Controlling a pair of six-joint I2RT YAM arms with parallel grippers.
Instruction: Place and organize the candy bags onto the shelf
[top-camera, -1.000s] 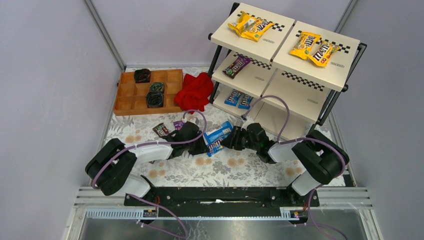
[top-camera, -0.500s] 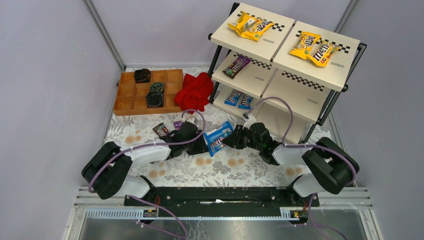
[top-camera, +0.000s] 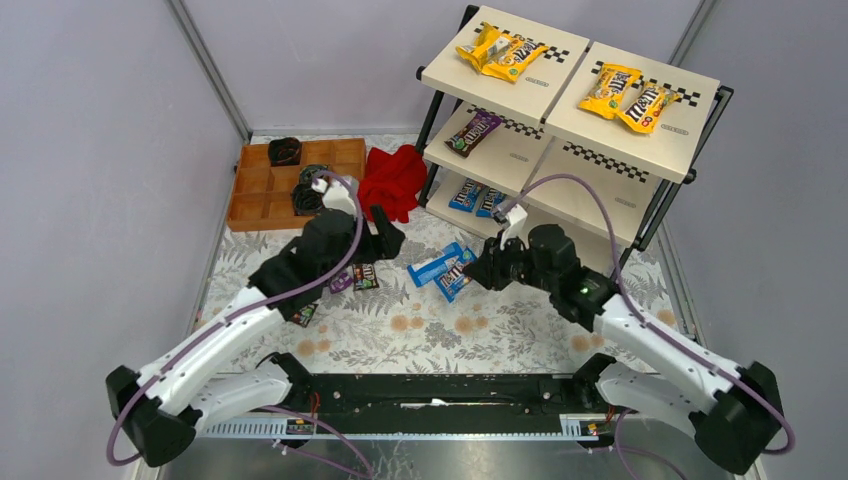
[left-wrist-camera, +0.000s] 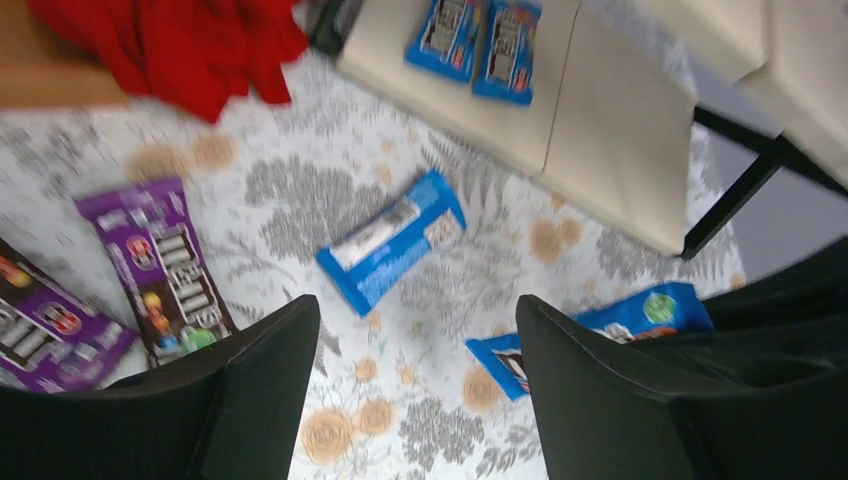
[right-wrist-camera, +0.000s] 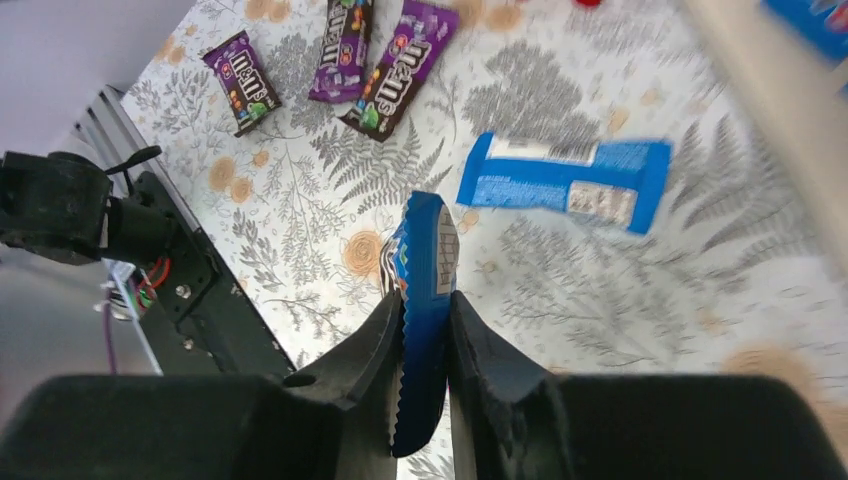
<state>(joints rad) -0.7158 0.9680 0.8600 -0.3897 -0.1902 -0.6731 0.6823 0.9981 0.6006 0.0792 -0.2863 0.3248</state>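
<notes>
Blue bag (right-wrist-camera: 425, 240) sits clamped in the right gripper (right-wrist-camera: 427, 312) above the tabletop (top-camera: 520, 345) centre; left gripper (left-wrist-camera: 415, 325) gapes empty.

Blue bag (right-wrist-camera: 425, 250) — seemingly aloft — right jaws

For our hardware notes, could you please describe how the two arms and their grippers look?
Both the left arm and right arm have white shells between black joints. A purple cable loops loosely along each. The left gripper and right gripper have broad, matte black fingers without visible markings.
</notes>
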